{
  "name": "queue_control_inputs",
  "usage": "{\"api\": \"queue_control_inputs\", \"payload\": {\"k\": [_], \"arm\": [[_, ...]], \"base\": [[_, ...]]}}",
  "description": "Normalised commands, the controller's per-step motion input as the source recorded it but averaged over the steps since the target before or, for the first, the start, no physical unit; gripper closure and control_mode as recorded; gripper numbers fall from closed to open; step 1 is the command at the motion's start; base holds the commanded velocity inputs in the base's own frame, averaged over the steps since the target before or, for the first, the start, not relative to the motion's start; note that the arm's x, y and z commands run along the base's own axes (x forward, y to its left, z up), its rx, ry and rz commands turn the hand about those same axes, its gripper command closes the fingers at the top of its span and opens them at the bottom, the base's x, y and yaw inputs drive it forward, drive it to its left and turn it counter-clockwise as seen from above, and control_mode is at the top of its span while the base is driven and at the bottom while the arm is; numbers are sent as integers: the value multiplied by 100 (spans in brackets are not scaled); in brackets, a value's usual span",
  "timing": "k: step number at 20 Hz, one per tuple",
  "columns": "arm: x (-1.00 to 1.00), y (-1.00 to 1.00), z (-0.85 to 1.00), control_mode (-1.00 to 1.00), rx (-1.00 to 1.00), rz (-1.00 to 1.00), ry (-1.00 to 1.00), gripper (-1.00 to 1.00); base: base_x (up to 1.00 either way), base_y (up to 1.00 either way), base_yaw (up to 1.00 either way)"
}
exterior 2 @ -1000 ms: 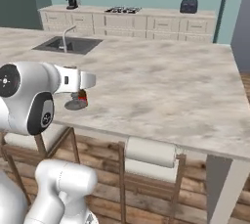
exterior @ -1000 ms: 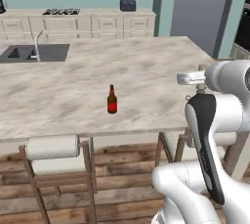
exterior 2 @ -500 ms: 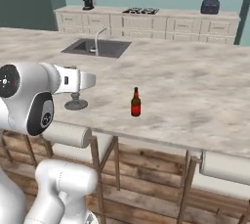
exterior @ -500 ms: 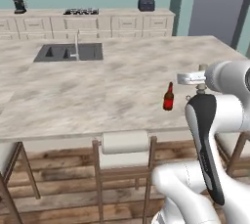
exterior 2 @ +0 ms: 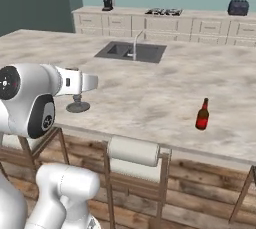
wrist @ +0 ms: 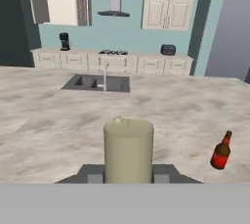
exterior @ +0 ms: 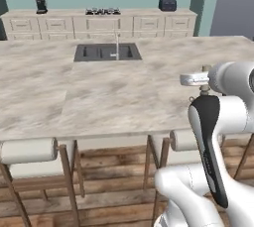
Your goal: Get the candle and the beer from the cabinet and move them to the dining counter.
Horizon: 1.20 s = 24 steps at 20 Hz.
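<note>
Marbled dining counter (exterior 2: 150, 98) holds an inset sink (exterior 2: 131, 51) and 1 beer (exterior 2: 202, 115).

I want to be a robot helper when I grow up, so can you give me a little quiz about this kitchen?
1. True or false: the dark brown glass beer bottle with the red label stands upright on the marbled stone dining counter.
2. What is the pincer shut on? A) the slim beige taper candle B) a spoon C) nothing
3. Fill in: the doors of the beige upper wall cabinet are ____.
Key: 1 true; 2 A; 3 open.
</note>
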Motion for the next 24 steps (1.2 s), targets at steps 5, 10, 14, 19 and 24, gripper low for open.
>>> {"api": "queue_control_inputs", "payload": {"k": [5,10,14,19,24], "arm": [[0,0,0,100,0,0,0,100],[0,0,0,100,0,0,0,100],[0,0,0,100,0,0,0,100],[31,0,-17,-100,0,1,1,100],[91,0,-66,-100,-3,3,2,100]], "base": [[55,88,4],[54,30,2],[47,-1,0],[39,-1,0],[0,0,0]]}}
